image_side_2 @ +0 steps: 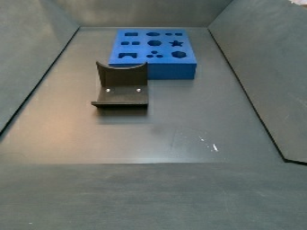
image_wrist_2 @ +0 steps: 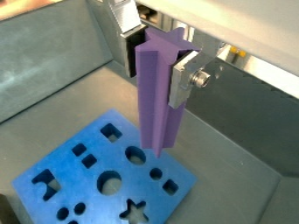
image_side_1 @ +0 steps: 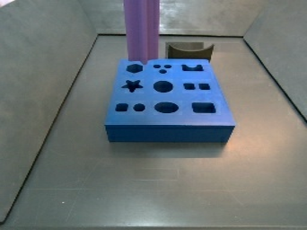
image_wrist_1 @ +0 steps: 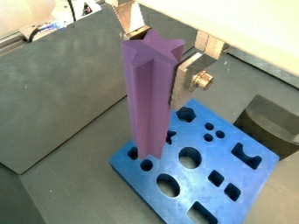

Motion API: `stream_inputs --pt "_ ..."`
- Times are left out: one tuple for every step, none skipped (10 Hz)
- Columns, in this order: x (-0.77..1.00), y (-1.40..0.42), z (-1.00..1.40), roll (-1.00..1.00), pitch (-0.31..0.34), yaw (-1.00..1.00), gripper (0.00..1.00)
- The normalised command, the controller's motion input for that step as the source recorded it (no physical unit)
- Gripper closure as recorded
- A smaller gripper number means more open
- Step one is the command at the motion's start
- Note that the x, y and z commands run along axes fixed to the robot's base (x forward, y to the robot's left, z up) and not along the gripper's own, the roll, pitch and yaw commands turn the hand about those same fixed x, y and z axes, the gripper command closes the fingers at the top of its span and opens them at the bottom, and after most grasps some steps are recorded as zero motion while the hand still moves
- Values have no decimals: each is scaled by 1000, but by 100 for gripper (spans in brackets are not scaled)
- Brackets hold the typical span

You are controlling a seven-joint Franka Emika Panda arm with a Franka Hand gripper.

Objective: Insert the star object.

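My gripper (image_wrist_1: 158,52) is shut on the star object (image_wrist_1: 149,96), a long light-purple ridged prism held upright by its upper end between the silver fingers (image_wrist_1: 187,77). It shows in both wrist views (image_wrist_2: 160,96). In a side view the prism (image_side_1: 143,31) comes down from above. Its lower end is still well above the blue block (image_side_1: 168,132). The star hole (image_side_1: 133,87) lies on the block's top, apart from the prism's end; it also shows in a wrist view (image_wrist_2: 136,210). The gripper is out of frame in both side views.
The blue block (image_side_2: 156,70) with several shaped holes sits on the grey floor between sloping grey walls. The dark fixture (image_side_2: 120,87) stands on the floor beside the block; it also shows in a side view (image_side_1: 188,49) and in a wrist view (image_wrist_1: 271,127).
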Motion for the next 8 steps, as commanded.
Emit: stream_inputs --pt "-326 326 -540 9 0 -677 100" --pt "-337 377 -557 9 0 -620 100" --pt "-300 451 -583 19 0 -549 100" --pt "3 523 -554 54 0 -354 100" --pt "94 429 -543 87 14 -154 100" --pt "20 369 -574 103 0 -171 100" --pt "0 271 -566 57 0 -151 100" --pt "0 180 -491 37 -9 -200 100"
